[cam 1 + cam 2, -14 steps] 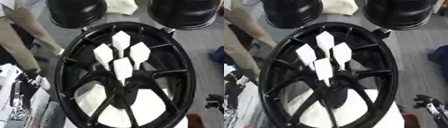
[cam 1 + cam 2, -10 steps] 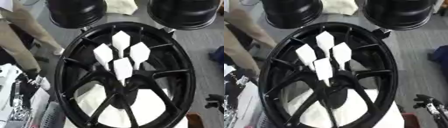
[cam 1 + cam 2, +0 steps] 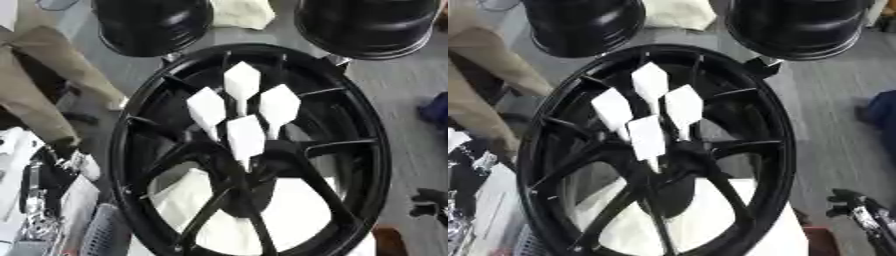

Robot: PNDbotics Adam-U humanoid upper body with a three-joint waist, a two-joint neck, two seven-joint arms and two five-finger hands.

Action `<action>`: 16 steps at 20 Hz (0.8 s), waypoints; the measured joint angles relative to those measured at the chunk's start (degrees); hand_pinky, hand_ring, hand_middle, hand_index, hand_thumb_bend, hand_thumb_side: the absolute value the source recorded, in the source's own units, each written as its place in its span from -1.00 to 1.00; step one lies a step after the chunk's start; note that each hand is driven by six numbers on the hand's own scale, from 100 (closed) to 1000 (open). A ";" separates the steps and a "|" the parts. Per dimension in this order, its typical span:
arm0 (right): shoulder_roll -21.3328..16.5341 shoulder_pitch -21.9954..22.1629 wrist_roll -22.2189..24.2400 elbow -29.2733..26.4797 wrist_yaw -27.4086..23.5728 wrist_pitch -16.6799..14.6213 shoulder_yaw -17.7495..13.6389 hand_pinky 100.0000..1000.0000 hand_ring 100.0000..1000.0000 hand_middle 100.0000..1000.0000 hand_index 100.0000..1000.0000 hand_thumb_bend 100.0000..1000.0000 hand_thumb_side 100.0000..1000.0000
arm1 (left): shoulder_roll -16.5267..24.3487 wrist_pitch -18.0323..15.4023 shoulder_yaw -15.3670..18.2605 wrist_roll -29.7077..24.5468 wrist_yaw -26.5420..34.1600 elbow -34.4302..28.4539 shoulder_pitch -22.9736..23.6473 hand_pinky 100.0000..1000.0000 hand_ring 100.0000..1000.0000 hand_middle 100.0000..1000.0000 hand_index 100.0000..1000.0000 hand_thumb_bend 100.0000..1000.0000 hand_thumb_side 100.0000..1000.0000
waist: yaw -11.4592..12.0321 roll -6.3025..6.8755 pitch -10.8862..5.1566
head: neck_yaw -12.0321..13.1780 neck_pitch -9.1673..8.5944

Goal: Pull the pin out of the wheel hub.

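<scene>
Black wheel hub (image 3: 254,150) holds four white-headed pins (image 3: 246,135); two black rims (image 3: 150,25) stand beyond. Your right hand (image 3: 859,210) shows, fingers unclear.

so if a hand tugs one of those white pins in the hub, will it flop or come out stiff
Probably stiff: the four white pins stand upright from the wheel hub with blocky, sharp-edged heads. They look light, with thin stems. The left hand is near the lower left corner.

I see the black wheel hub (image 3: 254,155) lying flat, face up, filling most of my view, its thin spokes running from the centre to the rim. Four white pins (image 3: 246,136) with cube-shaped heads stand upright in a tight cluster just above the centre. White material shows through the lower spoke gaps.
</scene>
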 measured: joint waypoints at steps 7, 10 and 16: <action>-0.16 -0.96 -0.61 -1.13 -2.40 0.46 0.00 0.68 0.15 0.31 0.55 -1.00 0.52 | 2.13 0.00 0.04 1.45 2.44 -1.68 -0.19 0.28 0.41 -0.08 0.29 0.65 -0.08 | -0.42 -0.35 1.27 | -0.32 0.00; -1.66 -1.04 -0.42 -3.52 -4.56 0.67 -0.01 0.69 0.16 0.32 0.56 -1.00 0.49 | 4.23 0.44 0.04 1.77 3.30 -3.28 -0.27 0.28 0.42 -0.07 0.30 0.65 -0.07 | -0.76 -0.45 1.77 | -0.70 0.06; -8.65 -1.47 0.53 -10.56 -11.05 0.20 0.06 0.70 0.19 0.35 0.57 -1.00 0.37 | 9.40 2.44 -0.04 2.93 5.46 -7.93 -0.35 0.30 0.47 -0.02 0.35 0.65 -0.05 | -1.24 -0.77 2.59 | -0.72 0.67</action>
